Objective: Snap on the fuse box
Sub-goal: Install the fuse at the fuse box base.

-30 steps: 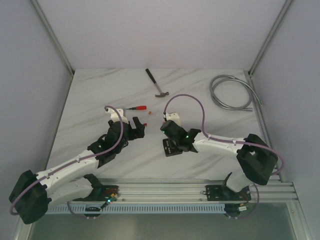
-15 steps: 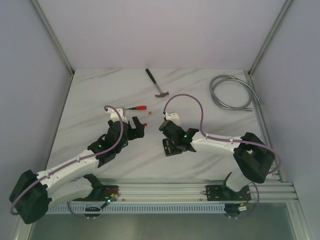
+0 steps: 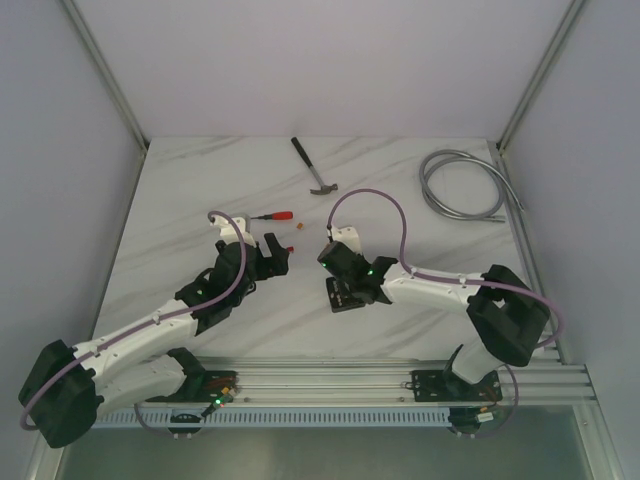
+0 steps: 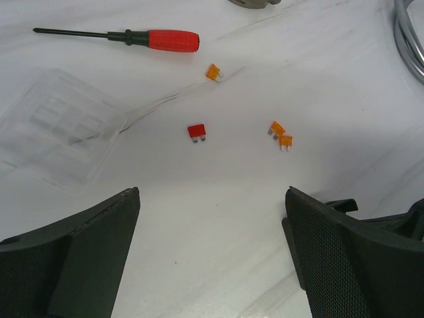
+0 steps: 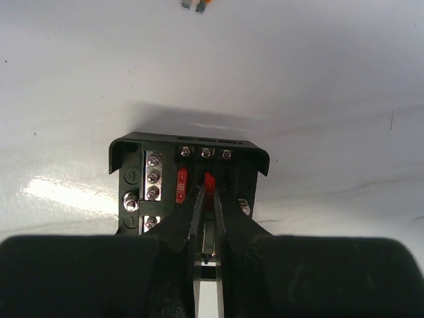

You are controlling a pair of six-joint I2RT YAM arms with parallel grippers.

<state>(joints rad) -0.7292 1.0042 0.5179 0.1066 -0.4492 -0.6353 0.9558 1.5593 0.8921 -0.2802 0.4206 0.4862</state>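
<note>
Surroundings: pale lilac walls and aluminium frame posts close in a white, grey-veined desk (image 3: pixel 190 190).
Fuse box: the fuse box (image 5: pixel 189 173), black and square, lies flat on the desk near its front middle, right under the right arm's wrist; in the top view it shows as a dark block (image 3: pixel 345 297). Its top is uncovered, so screws, metal strips and slots are in sight.
Right gripper: the right gripper (image 5: pixel 207 193) reaches down into the box with its fingers drawn almost together, clamped on a pinched red fuse (image 5: pixel 209 180) that stands in a middle slot.
Neighbouring slot: a second red fuse (image 5: pixel 181 186) sits just left of the pinched one.
Left gripper: the left gripper (image 4: pixel 211 218) hangs above bare desk, left of the box and apart from it, fingers spread wide with nothing between them.
Loose fuses: a loose red fuse (image 4: pixel 196 132), a single orange fuse (image 4: pixel 212 72) and an orange pair (image 4: pixel 281 135) lie scattered ahead of the left gripper.
Clear cover: a transparent plastic cover (image 4: pixel 56 126) lies flat, left of the loose fuses.
Screwdriver: a red-handled screwdriver (image 4: pixel 149 40) lies beyond the cover.
Hammer: a hammer (image 3: pixel 315 168) rests toward the far edge.
Hose: a coiled grey hose (image 3: pixel 465 185) lies at the far right corner.
</note>
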